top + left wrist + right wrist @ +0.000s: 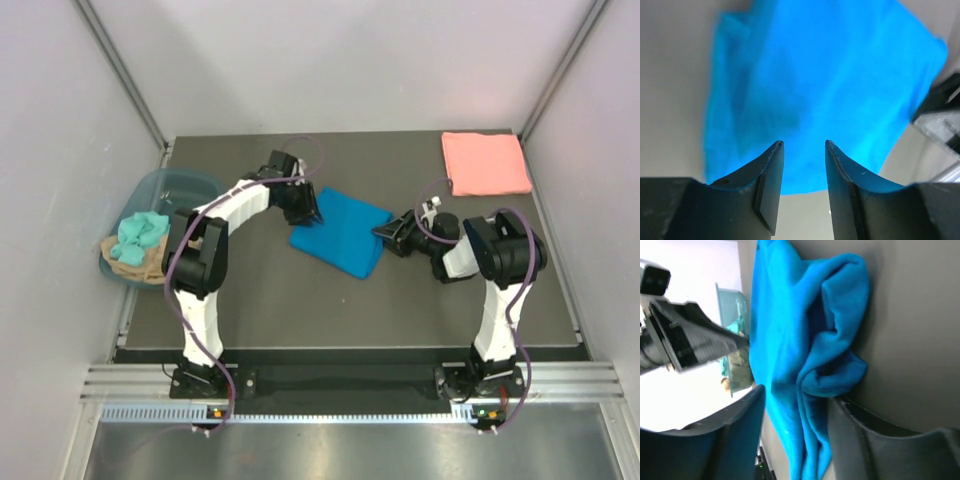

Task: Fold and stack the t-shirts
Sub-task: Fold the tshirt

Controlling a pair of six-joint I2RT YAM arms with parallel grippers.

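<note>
- Blue t-shirt point(340, 238): soft, fleecy, folded, its right edge bunched.
- Left gripper point(802, 145): fingers apart at the shirt's edge.
- Right gripper point(796, 395): fingers apart, straddling the bunch.
- Pink t-shirt point(486, 163): flat rectangle, well apart.

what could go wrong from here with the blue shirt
The blue t-shirt is bunched at the edge between the right tool's open fingers. Closing there may catch only some layers and spoil the fold.
The left tool hangs open over the other side, so an uneven lift could let the shirt sag open.
The pink t-shirt lies apart at the back right corner, and a carry there could loosen the fold.
</note>
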